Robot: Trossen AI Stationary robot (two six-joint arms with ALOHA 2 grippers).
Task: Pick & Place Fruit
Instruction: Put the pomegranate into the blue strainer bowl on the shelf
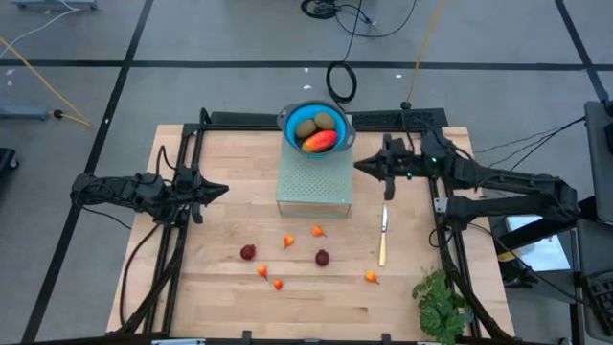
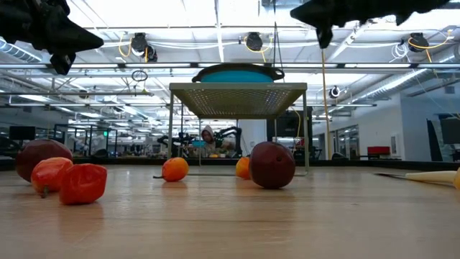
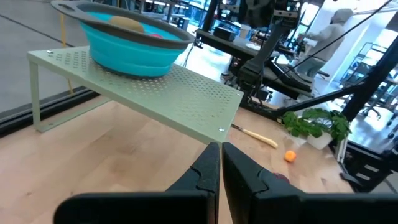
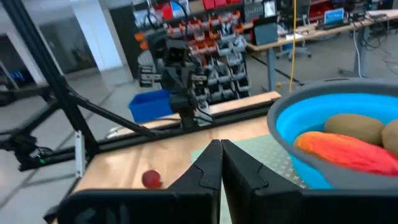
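My left claw point(image 1: 218, 191) hangs above the tabletop point(image 1: 220, 297) left of the green rack point(image 1: 314, 182), fingers pressed together and empty. My right claw point(image 1: 362, 165) hangs just right of the blue bowl point(image 1: 287, 120), closed too, gripping nothing. The mango point(image 1: 320, 141) and two kiwis point(image 1: 315, 124) lie in that bowl on the rack. Two dark-red balls point(image 1: 248, 252) and small orange fruits point(image 1: 317, 231) lie scattered on the tabletop.

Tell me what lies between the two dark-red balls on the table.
In the high view, one small orange fruit lies between the left dark-red ball and the right dark-red ball, slightly toward the rack; otherwise only bare table.
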